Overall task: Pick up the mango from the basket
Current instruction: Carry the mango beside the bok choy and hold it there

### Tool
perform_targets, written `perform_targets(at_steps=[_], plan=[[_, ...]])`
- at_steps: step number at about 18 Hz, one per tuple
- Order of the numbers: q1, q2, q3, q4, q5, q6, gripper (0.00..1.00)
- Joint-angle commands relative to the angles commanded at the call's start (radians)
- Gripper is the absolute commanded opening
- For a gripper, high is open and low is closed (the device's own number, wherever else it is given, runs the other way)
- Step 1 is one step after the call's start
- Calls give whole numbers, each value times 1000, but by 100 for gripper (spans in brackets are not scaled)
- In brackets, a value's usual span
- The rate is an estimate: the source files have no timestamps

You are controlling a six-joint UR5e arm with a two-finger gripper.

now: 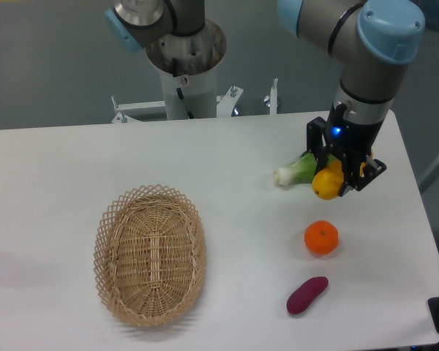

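Note:
The mango (326, 183) is a yellow-orange fruit held in my gripper (338, 178) over the right side of the table, well above the surface. The gripper is shut on it; the black fingers cover its upper part. The wicker basket (150, 252) lies at the front left of the table, far from the gripper, with nothing showing inside it.
A green-and-white leafy vegetable (295, 171) lies just left of the gripper, partly behind the mango. A round orange (321, 238) sits below the gripper. A purple sweet potato (307, 295) lies nearer the front edge. The arm's base column (184, 66) stands behind the table.

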Motion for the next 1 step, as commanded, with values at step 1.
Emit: perform_targets(at_steps=[1], plan=[[0,0,-2,0,0,0,45]])
